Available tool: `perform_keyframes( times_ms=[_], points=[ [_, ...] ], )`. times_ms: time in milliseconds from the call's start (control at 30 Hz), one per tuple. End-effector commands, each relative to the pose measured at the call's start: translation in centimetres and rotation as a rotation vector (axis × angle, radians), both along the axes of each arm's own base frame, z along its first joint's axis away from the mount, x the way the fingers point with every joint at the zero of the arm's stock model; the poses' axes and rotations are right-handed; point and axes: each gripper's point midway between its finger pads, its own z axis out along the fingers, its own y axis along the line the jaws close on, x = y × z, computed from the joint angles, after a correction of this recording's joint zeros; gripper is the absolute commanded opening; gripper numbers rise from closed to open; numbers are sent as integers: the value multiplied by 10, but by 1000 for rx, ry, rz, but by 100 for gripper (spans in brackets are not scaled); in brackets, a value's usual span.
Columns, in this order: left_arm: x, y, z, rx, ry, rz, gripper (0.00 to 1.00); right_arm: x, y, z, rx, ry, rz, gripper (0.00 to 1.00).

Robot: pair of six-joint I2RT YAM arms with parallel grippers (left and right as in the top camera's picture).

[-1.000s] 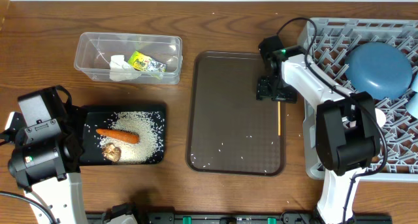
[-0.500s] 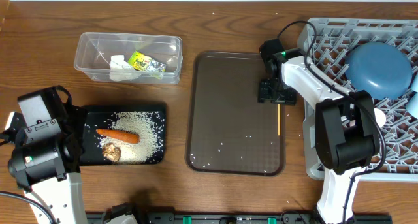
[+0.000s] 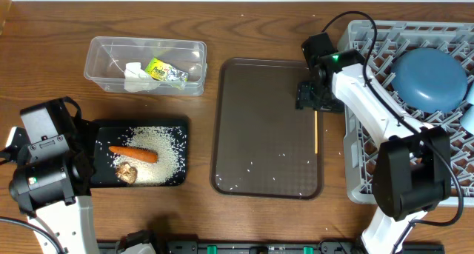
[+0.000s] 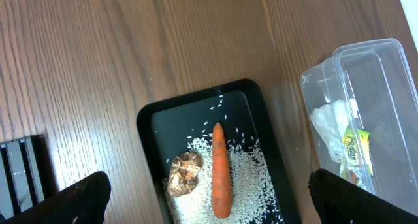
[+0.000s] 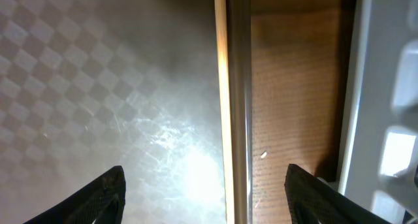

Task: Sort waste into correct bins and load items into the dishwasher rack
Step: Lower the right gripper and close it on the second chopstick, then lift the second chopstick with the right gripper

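Observation:
A thin wooden chopstick (image 3: pixel 316 132) (image 5: pixel 221 87) lies along the right rim of the brown serving tray (image 3: pixel 266 128). My right gripper (image 3: pixel 316 106) (image 5: pixel 212 198) hovers open over its far end, one finger on each side, touching nothing. The grey dishwasher rack (image 3: pixel 370 69) holds a round dark-blue dish (image 3: pixel 429 78). The black tray (image 3: pixel 174 128) (image 4: pixel 196 106) carries rice (image 4: pixel 255 185), a carrot (image 3: pixel 133 154) (image 4: pixel 221 172) and a brown lump (image 3: pixel 126 172) (image 4: pixel 186 172). Above it my left gripper (image 4: pixel 219 204) is wide open and empty. The clear tub (image 3: pixel 104 50) (image 4: pixel 379 67) holds a tissue (image 3: pixel 135 76) and a wrapper (image 3: pixel 164 71).
A few stray rice grains (image 3: pixel 237 181) lie on the serving tray. The rack's grey wall (image 5: pixel 385 119) stands close to the right of the chopstick, with a strip of wooden table (image 5: pixel 294 106) between. Pale cups (image 3: pixel 469 106) sit at the rack's right edge.
The right gripper has risen slightly, staying over the tray's rim above the chopstick, and the arm's elbow is still out over the rack. The left arm has not moved.

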Motion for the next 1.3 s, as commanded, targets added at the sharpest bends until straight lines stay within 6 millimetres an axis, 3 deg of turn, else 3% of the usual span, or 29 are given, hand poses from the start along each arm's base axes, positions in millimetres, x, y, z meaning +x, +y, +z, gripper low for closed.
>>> perform_keyframes(
  times_ms=[0,300,733,1267],
  points=[
    [-3,4,1,17,10,12,98,1,6,-9,-9,3,20,71],
    [-3,4,1,17,11,12,98,-2,13,-45,-29,69,40,71],
    [-3,4,1,17,10,12,98,-3,14,-53,-30,83,23,72],
    [-3,4,1,17,10,12,98,-12,21,-80,-12,156,28,72]
  ],
)
